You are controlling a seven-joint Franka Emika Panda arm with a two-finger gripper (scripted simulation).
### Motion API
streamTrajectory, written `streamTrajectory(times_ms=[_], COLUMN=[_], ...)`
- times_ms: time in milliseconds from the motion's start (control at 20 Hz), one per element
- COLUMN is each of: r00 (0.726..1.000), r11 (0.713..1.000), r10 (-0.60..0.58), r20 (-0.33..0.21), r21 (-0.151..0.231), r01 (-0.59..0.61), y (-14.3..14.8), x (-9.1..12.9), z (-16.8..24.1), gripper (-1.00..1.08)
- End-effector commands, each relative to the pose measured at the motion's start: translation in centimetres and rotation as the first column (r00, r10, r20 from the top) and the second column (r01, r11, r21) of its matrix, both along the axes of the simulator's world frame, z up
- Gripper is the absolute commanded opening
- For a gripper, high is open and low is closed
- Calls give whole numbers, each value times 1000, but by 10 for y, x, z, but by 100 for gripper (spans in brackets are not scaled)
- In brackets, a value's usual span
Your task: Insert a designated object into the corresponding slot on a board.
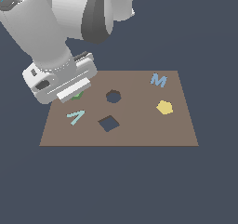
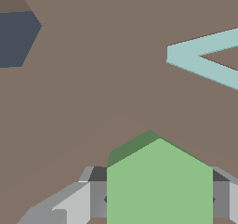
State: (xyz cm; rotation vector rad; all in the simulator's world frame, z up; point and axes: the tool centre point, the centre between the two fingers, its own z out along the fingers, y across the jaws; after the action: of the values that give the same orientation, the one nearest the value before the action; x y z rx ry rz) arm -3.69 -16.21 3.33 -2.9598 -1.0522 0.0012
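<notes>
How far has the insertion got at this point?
Done: the gripper has reached the green block, fingers flanking it. In hand: the grasp itself; whether it has closed can't be told. Left: carrying the block to the roundish slot, which sits empty on the board.

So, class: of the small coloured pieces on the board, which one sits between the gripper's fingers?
The green block, flanked by the gripper fingers. The yellow block, blue M and pale teal V-shaped piece lie apart on the board.

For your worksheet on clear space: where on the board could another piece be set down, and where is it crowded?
Free: the board strip along its near edge, and the patch between the round slot and yellow block. Crowded: the corner where the gripper straddles the green block.
</notes>
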Motion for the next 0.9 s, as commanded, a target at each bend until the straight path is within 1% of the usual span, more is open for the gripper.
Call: streamTrajectory(times_ms=[0,150,300,500,600,700,850], r00=[999,995,985,955,931,898,832], r11=[999,995,985,955,931,898,832], r10=[37,99,174,297,366,439,555], r20=[1,1,1,1,1,1,1], r21=[0,0,0,-1,-1,-1,-1], r01=[-37,-99,-174,-297,-366,-439,-555], y=[0,1,2,5,8,11,16], x=[3,7,13,21,26,32,39], z=[0,1,1,1,2,2,2], gripper=[-100,-100,-100,-100,-100,-100,-100])
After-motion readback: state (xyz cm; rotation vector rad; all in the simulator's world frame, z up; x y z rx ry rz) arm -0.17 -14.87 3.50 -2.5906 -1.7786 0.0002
